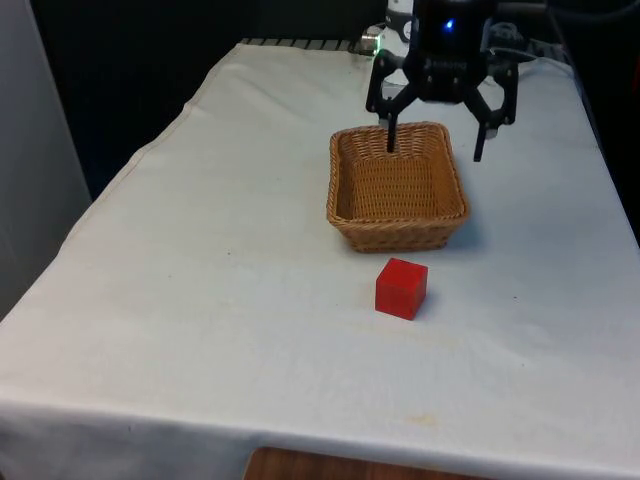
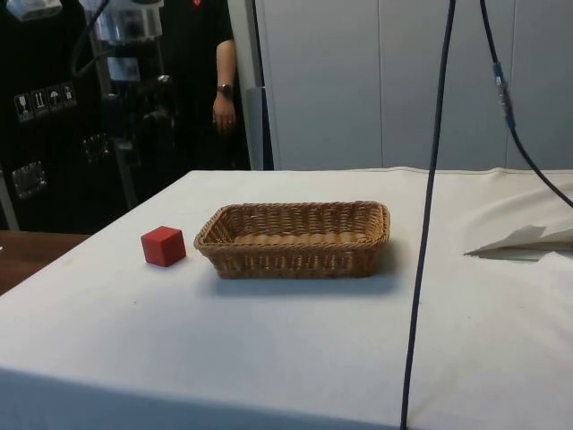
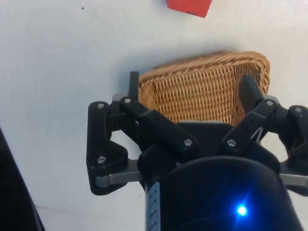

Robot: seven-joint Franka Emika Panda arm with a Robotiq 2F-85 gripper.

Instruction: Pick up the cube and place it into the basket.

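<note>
The gripper (image 1: 436,142) is being held wide open and empty above the wicker basket's (image 1: 397,232) far rim. The red cube (image 1: 401,288) is being left on the white tablecloth (image 1: 200,300), just beside the basket's near side.

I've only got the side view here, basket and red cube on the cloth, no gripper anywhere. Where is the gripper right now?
Observer: The gripper hangs above the far end of the basket, seen in the front view.
Operator: Is it holding anything?
Observer: No. Its fingers are spread wide with nothing between them.
Operator: Is the cube touching the basket on the side I can't see?
Observer: No. In the front view the red cube sits apart from the basket's near wall, with bare white cloth between them.
</note>
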